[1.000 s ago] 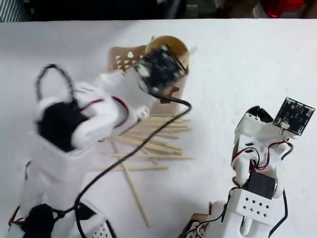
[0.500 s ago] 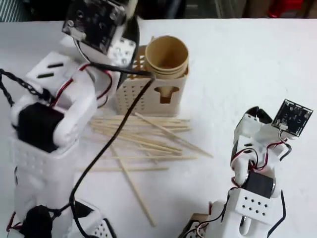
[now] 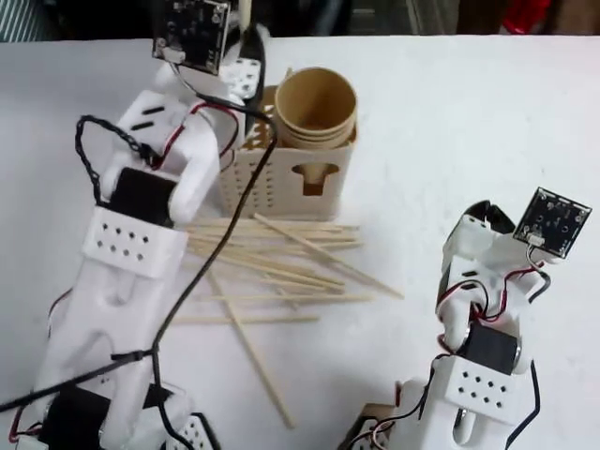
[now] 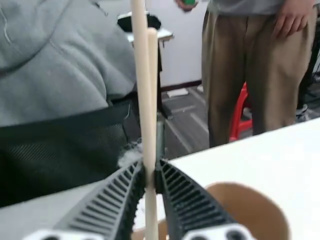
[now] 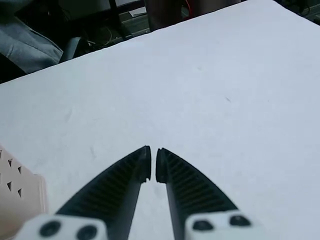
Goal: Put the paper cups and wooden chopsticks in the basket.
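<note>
My left gripper point(image 4: 150, 172) is shut on two wooden chopsticks point(image 4: 142, 90) that stand upright between its jaws. It hangs just behind the perforated basket point(image 3: 281, 178), above its back left corner. A stack of brown paper cups point(image 3: 315, 101) sits in the basket's right half, and the top cup's rim point(image 4: 245, 205) shows below the left gripper. Several more chopsticks point(image 3: 272, 272) lie scattered on the table in front of the basket. My right gripper point(image 5: 153, 161) is shut on nothing, low over bare table at the right.
The white table point(image 3: 450, 122) has free room to the right of and behind the basket. The right arm point(image 3: 487, 291) stands at the front right. A basket corner point(image 5: 15, 195) shows at the edge of the right wrist view. People stand behind the table.
The left arm has risen from low over the basket to behind its left side, carrying chopsticks. One chopstick now lies slanting across the pile. The right arm has not moved.
</note>
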Robot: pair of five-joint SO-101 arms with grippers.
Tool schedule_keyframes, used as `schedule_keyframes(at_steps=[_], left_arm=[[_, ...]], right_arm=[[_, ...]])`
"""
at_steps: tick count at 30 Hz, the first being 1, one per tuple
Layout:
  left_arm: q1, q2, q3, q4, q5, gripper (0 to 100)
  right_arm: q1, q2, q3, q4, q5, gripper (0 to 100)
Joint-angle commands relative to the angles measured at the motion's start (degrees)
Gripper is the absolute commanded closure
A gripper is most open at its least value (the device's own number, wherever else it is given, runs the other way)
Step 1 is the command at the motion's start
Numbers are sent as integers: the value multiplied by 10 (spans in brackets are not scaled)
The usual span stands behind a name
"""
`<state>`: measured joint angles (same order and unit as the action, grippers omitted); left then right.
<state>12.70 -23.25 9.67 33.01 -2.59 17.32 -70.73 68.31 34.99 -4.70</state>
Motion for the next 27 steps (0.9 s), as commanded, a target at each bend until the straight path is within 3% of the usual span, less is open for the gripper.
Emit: schedule_keyframes(at_steps=[1,6,16,27], left_arm=[[-14,-22,14,-8,4,958],[-14,-22,-16,84,4,775],[-53,-22,-129,263,-1,766],[-54,-22,-157,484,-249,767]], right_arm=[[0,-13,-4,-12,-4,961],[0,-13,-4,-12,-4,961],[-8,-11,-4,-12,-4,961],[-18,-10,-3,-12,-4,961]])
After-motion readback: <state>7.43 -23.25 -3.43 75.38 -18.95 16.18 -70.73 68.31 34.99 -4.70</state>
